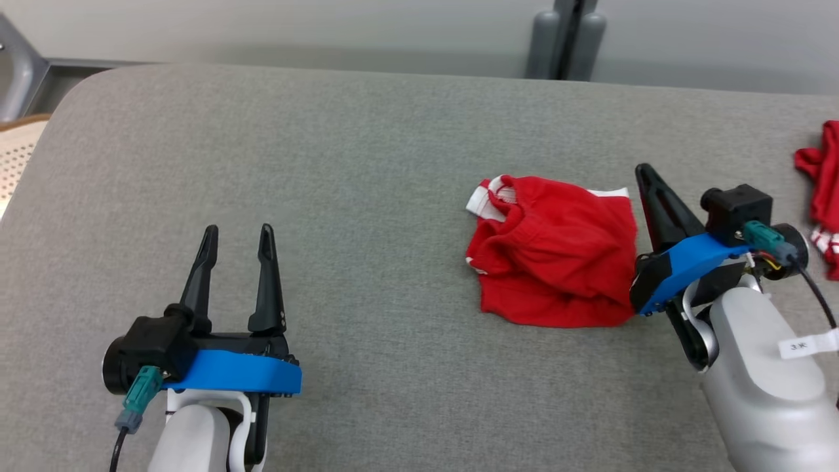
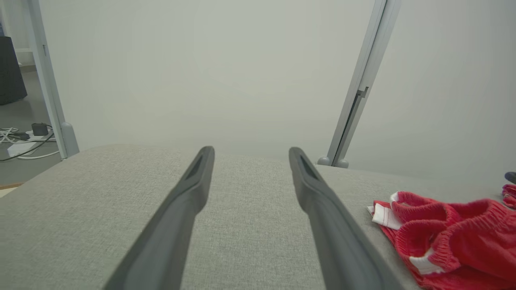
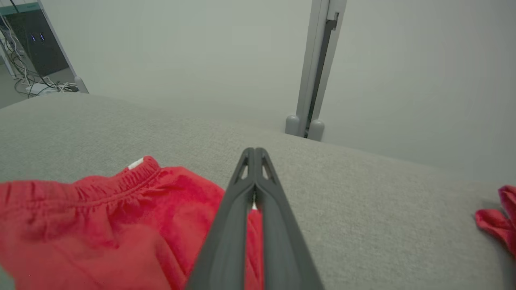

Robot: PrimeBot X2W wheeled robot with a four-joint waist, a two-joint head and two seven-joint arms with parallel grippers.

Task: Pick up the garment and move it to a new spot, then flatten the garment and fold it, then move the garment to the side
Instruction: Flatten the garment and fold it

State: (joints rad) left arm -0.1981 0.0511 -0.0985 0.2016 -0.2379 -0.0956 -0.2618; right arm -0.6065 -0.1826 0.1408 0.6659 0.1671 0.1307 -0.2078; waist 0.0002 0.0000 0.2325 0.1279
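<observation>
Crumpled red white-trimmed cloth garment (image 1: 557,255) lies just left of our right gripper (image 1: 647,176), jaws pressed together, apparently empty; left gripper (image 1: 239,237), jaws parted and empty, sits well apart.

Grey table top open across left and centre; red garment (image 1: 557,262) occupies mid-right, second red cloth (image 1: 822,183) at right edge.

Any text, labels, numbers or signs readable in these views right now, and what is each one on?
White sticker on the right forearm: a short mark, perhaps "3R", too blurred to be sure.
White tag at the garment waistband: too small to read, if it is printed at all.
No other writing can be made out.
</observation>
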